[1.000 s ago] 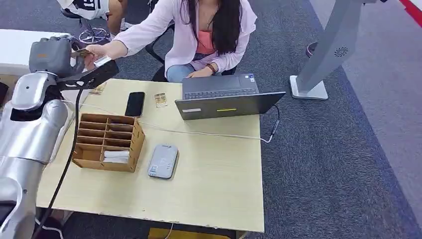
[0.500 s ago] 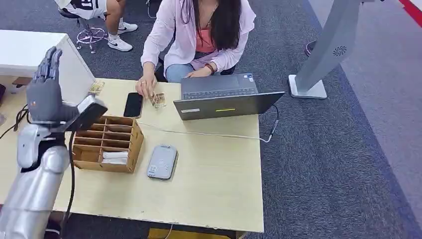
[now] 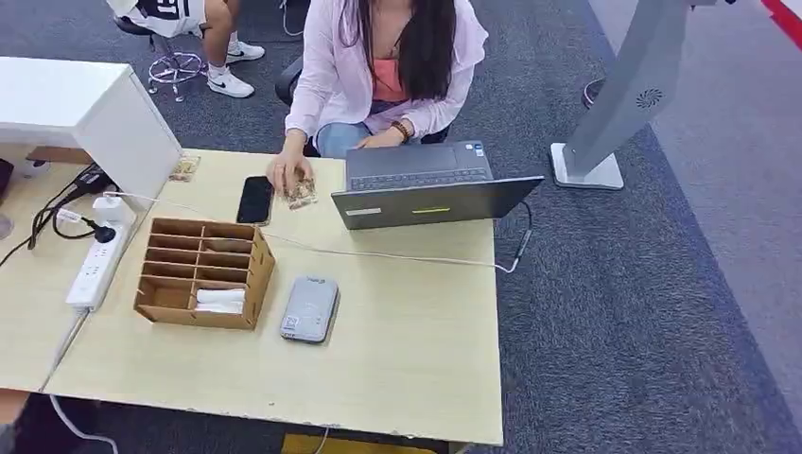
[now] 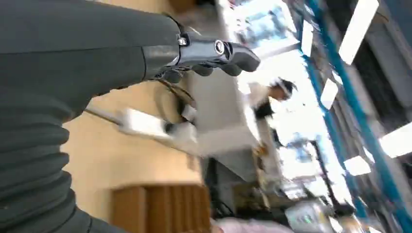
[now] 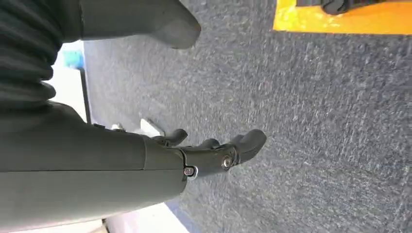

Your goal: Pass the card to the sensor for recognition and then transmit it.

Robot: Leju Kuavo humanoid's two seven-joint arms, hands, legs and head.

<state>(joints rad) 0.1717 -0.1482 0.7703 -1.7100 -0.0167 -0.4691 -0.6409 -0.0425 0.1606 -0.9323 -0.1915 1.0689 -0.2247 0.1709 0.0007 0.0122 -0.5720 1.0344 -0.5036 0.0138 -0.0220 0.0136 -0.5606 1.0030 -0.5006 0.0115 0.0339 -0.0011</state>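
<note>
I'm seeing the sensor [image 3: 309, 307] lying on the table [image 3: 407, 369], just right of the compartment box [image 3: 203, 272]. Behind the box the phone [image 3: 255, 199] is lying, and right of it the card [image 3: 302, 192] is sitting under a person's hand [image 3: 287, 173]. The laptop [image 3: 430, 186] is standing right of the card. The power strip [image 3: 96, 262] is lying left of the box.

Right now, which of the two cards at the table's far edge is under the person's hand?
The card between the black phone and the laptop; the person's hand rests on it. The other card lies alone by the white box.
</note>
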